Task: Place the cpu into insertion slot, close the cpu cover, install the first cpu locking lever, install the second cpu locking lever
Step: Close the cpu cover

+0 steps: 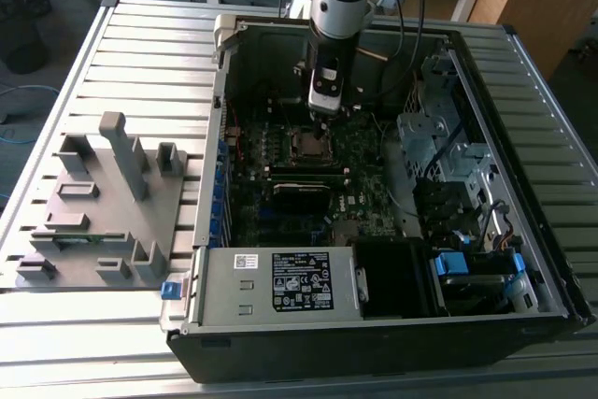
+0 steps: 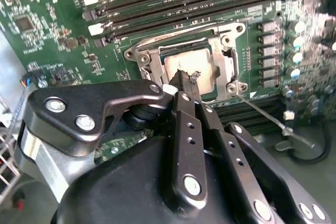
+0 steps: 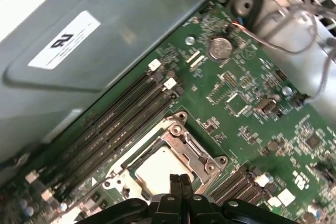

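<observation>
The small flat square cpu, with its dull grey metal top, lies seated in the insertion slot. This black square socket sits near the middle of the green circuit board, just beside the row of long black memory slots. The cpu cover, a thin silver metal frame with a cut-out centre, lies flat around the chip in both wrist views. The black gripper hangs just over the cover's edge, its fingers pressed together with nothing between them. Whether the tips touch the metal cannot be told. A thin silver wire rod, apparently a locking lever, runs out from the socket's corner across the board. The chip is probably light, stiff and fragile, and best held by opposite edges. The lever looks springy and is best taken near its free end.
</observation>
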You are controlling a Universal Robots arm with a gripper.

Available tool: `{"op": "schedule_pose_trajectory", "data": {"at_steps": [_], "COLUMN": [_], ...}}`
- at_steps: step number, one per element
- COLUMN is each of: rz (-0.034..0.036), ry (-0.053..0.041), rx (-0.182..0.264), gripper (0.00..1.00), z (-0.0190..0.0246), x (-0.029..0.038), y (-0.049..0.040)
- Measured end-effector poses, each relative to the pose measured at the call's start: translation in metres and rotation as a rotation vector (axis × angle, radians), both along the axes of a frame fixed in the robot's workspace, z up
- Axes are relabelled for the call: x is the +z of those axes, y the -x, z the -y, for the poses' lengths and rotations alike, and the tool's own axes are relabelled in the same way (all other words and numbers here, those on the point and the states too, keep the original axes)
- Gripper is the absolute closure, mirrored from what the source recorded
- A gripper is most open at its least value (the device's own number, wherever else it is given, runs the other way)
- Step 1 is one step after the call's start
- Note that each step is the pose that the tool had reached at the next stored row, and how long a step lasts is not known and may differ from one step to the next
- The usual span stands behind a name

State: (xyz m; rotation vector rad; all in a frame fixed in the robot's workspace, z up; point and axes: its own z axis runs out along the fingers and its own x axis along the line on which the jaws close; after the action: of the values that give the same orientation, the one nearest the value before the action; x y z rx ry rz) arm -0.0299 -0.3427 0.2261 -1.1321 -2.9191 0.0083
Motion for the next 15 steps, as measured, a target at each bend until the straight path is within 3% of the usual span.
{"op": "schedule_pose_trajectory", "data": {"at_steps": [7,15], "rz": [0.0000,0.0000], "ry": [0.0001,0.0000], "rx": [0.118,0.120], "gripper": [0.90,0.90], "z": [0.0000,0.0000], "x": [-0.0005,-0.0005], "y": [0.0000,0.0000]}}
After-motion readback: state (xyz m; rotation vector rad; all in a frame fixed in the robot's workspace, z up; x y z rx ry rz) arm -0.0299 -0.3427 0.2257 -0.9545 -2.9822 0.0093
